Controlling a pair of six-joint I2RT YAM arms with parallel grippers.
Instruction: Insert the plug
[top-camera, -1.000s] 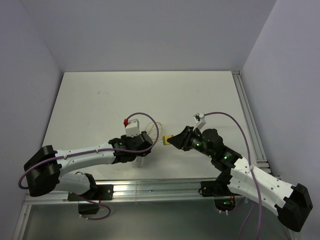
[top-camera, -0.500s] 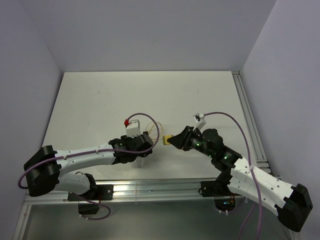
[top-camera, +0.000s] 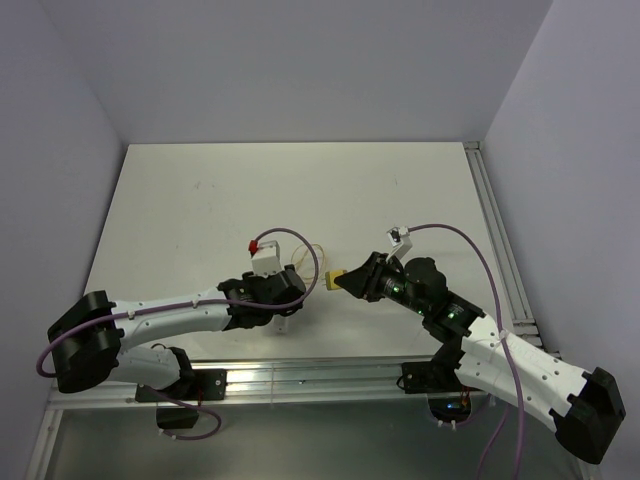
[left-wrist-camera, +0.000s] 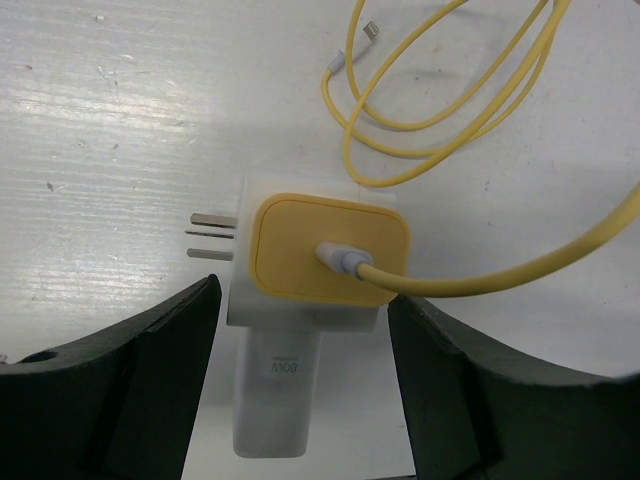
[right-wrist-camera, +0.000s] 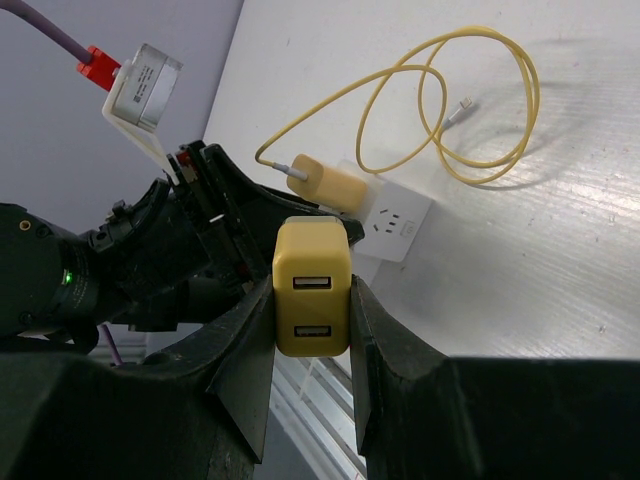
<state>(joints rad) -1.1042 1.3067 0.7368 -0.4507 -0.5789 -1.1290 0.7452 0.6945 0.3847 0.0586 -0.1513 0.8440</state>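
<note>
While right hand (right-wrist-camera: 311, 325) grips the plug (right-wrist-camera: 312, 268), left hand (left-wrist-camera: 302, 308) gapes over a "60W" block (left-wrist-camera: 272, 400).

The white adapter block (left-wrist-camera: 272, 405) beneath the yellow charger (left-wrist-camera: 300, 250) bears small grey print, turned upside down, apparently "60W". Finer print beside it is illegible.

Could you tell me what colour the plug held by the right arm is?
The plug is yellow, clearest in the right wrist view.
</note>
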